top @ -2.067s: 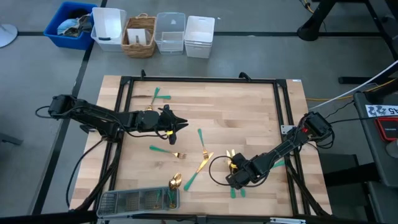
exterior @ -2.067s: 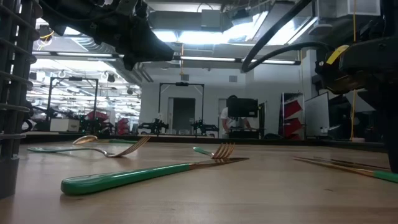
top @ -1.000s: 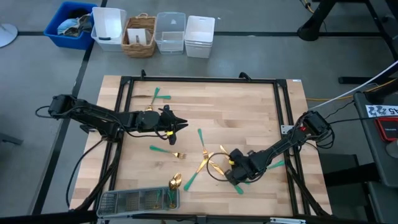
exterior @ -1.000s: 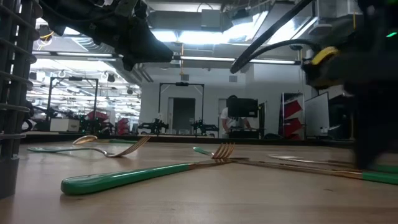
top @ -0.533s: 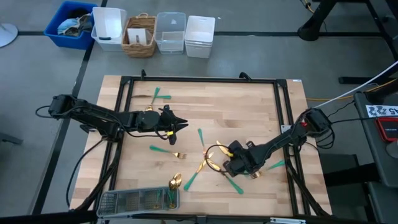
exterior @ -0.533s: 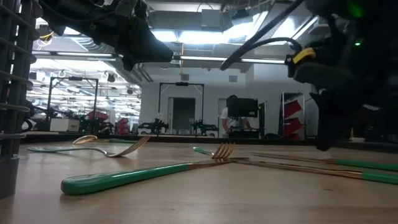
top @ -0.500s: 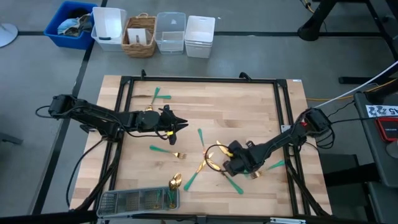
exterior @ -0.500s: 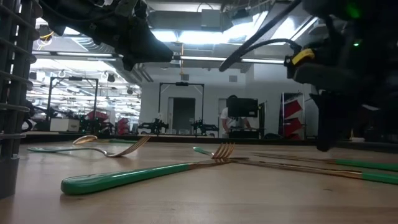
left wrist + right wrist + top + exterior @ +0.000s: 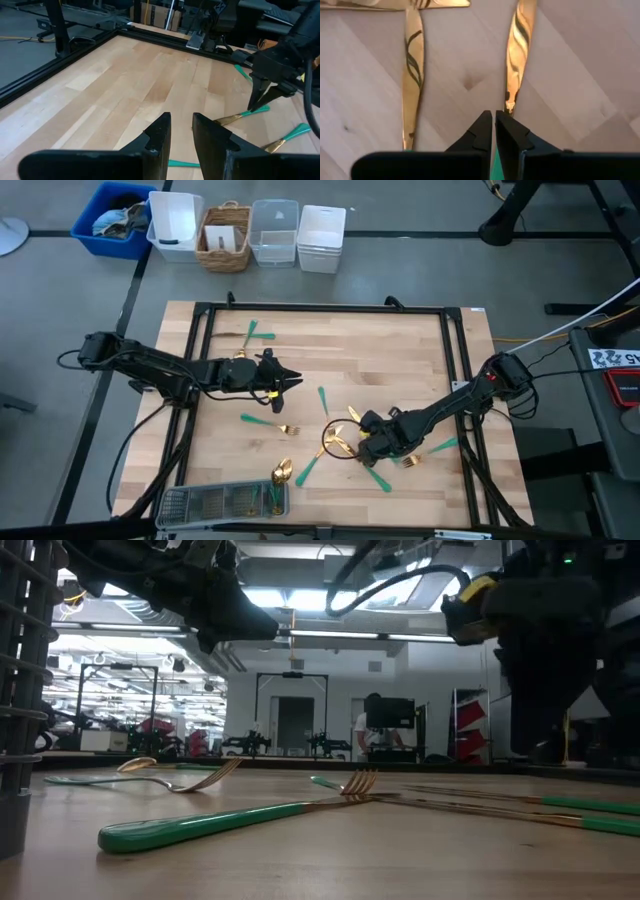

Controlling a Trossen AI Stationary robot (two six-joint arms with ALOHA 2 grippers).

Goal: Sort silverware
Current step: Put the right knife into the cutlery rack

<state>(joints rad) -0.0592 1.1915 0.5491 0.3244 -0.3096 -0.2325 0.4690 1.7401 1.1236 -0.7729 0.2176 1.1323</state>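
Gold blades (image 9: 519, 45) beyond right gripper (image 9: 493, 131)

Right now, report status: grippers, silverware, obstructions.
Right gripper low over the silverware cluster mid-table, fingers nearly together, nothing held. Left gripper waits above bare wood, slightly open. Pieces crossed under right gripper.

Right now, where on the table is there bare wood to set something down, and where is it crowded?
Bare wood: the table's far right part, between the black frame and the right gripper, and the near right corner. Crowded: the middle, where silverware lies crossed by that gripper, and beside the mesh tray. The left gripper hovers left of centre.
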